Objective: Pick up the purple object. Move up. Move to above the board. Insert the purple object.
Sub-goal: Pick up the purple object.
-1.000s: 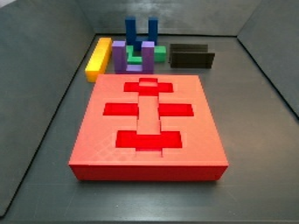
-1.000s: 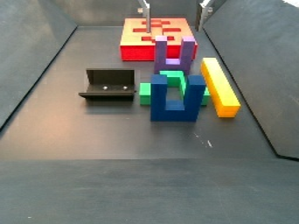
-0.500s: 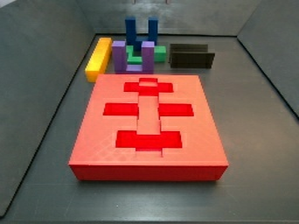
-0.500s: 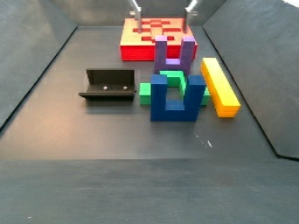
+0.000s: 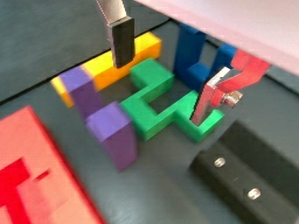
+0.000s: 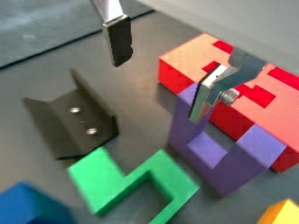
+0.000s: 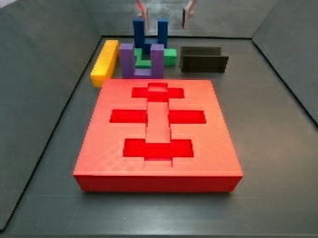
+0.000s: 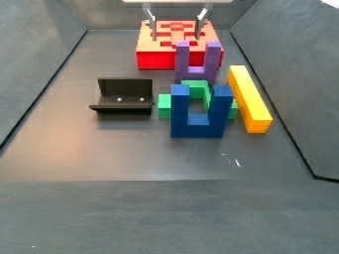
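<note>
The purple object (image 8: pixel 196 62) is a U-shaped block standing prongs up between the board and the green block; it shows in both wrist views (image 5: pixel 105 122) (image 6: pixel 222 149) and in a side view (image 7: pixel 128 60). The board (image 7: pixel 211 139) is a big red slab with cross-shaped cut-outs, also seen in a side view (image 8: pixel 159 45). My gripper (image 8: pixel 175 17) hangs open and empty high above the cluster of blocks, near the top edge of both side views (image 7: pixel 165 11). In both wrist views its fingers (image 5: pixel 119 39) (image 6: pixel 117 39) stand wide apart with nothing between them.
A green block (image 8: pixel 185 99), a dark blue two-pronged piece (image 8: pixel 201 109) and a long yellow bar (image 8: pixel 249 97) crowd right next to the purple object. The fixture (image 8: pixel 122 96) stands beside the green block. Dark walls enclose the floor.
My gripper has come lower into both side views and shifted sideways over the blocks. It stays open. No block has moved.
</note>
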Motion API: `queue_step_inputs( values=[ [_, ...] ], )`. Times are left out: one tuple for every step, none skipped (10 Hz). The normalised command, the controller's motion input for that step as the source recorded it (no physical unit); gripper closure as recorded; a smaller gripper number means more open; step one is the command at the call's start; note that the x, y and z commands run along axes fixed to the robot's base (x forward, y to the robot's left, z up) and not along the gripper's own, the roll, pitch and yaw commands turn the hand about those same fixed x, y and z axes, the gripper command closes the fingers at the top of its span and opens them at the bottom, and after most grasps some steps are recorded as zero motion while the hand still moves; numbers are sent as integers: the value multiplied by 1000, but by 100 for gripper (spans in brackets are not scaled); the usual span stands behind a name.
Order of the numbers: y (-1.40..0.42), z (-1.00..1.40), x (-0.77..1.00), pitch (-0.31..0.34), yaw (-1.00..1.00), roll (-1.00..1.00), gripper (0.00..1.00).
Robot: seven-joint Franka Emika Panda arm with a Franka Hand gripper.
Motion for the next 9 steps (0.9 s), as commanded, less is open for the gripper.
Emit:
queue_step_inputs(
  values=[
    [-526,-209,-57,41,71,216,0],
    [-300,-51,0,119,0,186,0],
    [-171,-6,0,110,-51,110,0],
    [-140,-103,0,43,-20,53,0],
    [-83,-217,26,0,-17,0,0],
    [-111,-306,0,0,-197,3,0],
    [-103,-271,17,34,-263,26,0],
    [-54,-220,0,20,-131,9,0],
    [-69,-206,0,17,-143,11,0]
  ],
)
